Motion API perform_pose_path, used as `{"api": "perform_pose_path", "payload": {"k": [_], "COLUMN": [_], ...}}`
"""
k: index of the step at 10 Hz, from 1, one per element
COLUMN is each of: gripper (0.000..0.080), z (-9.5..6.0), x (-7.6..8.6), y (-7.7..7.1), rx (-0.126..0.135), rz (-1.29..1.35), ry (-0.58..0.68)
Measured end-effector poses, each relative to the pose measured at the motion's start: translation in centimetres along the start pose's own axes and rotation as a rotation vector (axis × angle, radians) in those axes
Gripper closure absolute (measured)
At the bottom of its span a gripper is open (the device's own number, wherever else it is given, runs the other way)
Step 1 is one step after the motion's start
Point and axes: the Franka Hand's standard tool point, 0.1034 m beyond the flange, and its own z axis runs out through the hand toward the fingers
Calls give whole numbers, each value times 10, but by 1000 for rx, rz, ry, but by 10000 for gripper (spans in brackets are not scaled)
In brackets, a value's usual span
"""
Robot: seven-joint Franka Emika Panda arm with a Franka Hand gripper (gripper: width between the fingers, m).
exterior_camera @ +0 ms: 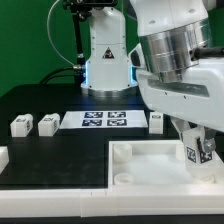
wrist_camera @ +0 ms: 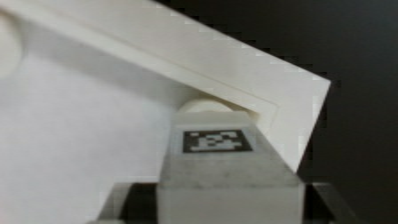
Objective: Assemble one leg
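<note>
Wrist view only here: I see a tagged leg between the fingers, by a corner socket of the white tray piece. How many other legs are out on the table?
Observer: Three. Two loose legs lie at the exterior view's left of the marker board, and a third leg lies at its right.
Operator: Where over the tray piece is the gripper?
Observer: The gripper, shut on the held leg, is at the tray piece's near edge, toward the exterior view's right.
Operator: Anything close to the far edge?
Observer: Only the third leg, just beyond it and not touching it.
</note>
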Motion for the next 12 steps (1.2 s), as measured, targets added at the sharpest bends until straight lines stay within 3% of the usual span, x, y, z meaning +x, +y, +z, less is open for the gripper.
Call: {"api": "perform_pose_path", "payload": {"k": [1, 2, 3, 4, 5, 8, 10, 11, 12], "gripper": [506, 430, 249, 181, 181, 151, 150, 150, 258], "z": [0, 1, 2, 5, 7, 7, 5, 4, 5], "x": [0, 0, -2, -7, -10, -9, -19, -20, -20], "y": [0, 0, 0, 1, 2, 2, -4, -5, -5], "rx": [0, -1, -3, -15, -26, -28, -113, -114, -109], "rz": [-31, -71, -76, -288, -529, -834, -1285, -1332, -1283], "ry": [0, 0, -1, 8, 10, 7, 45, 51, 50]}}
